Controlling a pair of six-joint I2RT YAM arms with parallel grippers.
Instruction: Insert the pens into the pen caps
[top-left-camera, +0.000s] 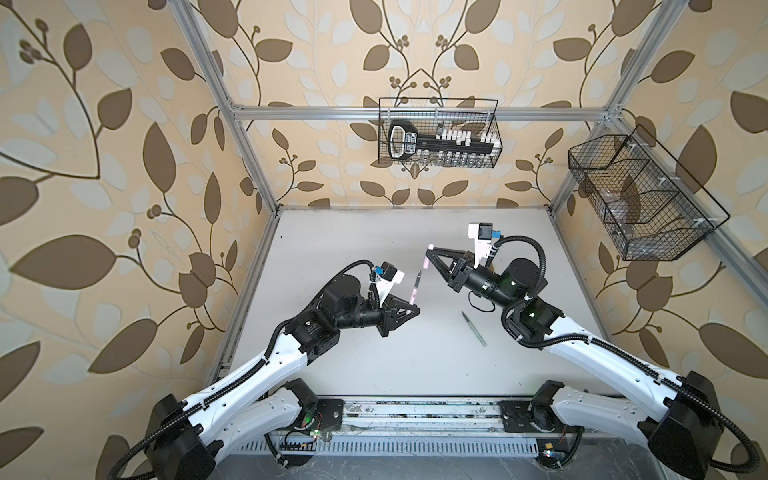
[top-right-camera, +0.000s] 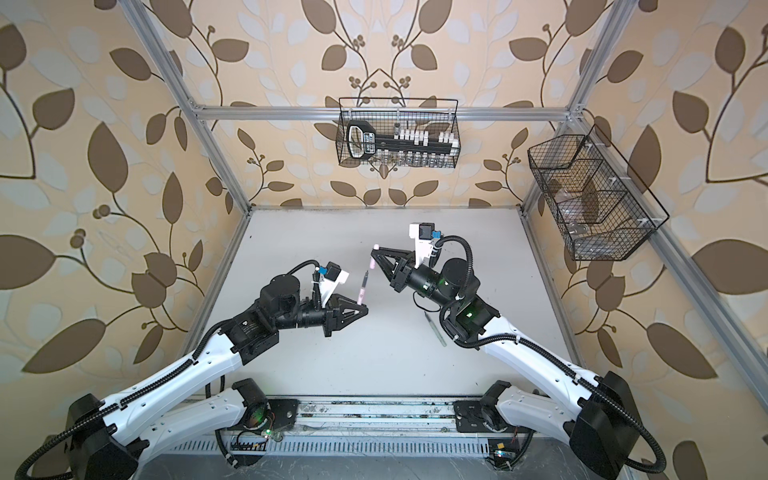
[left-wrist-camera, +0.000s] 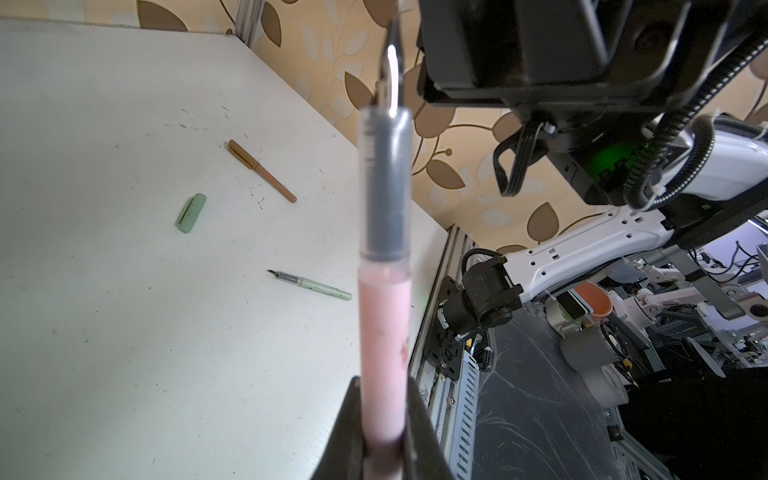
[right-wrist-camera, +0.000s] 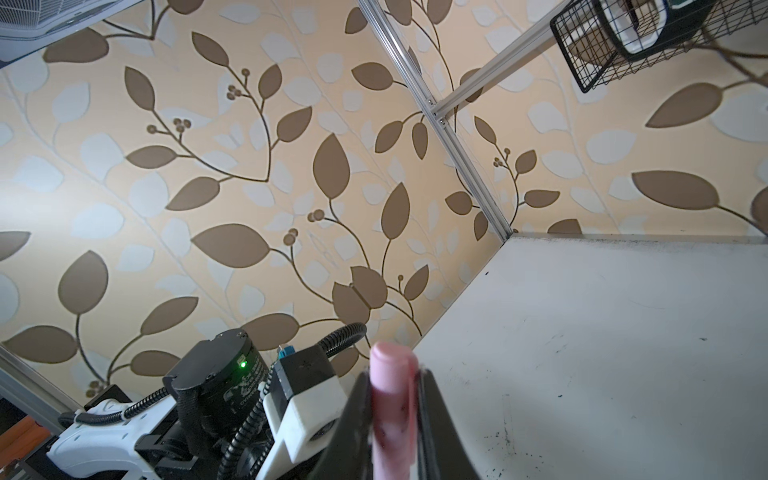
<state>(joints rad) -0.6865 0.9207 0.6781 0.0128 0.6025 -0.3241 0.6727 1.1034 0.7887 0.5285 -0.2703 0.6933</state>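
Holding the pink pen (left-wrist-camera: 384, 353) by its barrel, my left jaws are clamped on it, its dark tip free and aimed at the pink cap (top-left-camera: 429, 261). The cap sits just beyond the pink pen's tip, with a small gap between them in both top views. It is pinched in my right jaws, which are set narrow around it. Below the pink pen, on the table (top-left-camera: 353, 232), lies the uncapped green pen (left-wrist-camera: 316, 284). Farther from the pink pen lie the green cap (left-wrist-camera: 191, 213) and the brown pen (left-wrist-camera: 262, 170), which appears capped.
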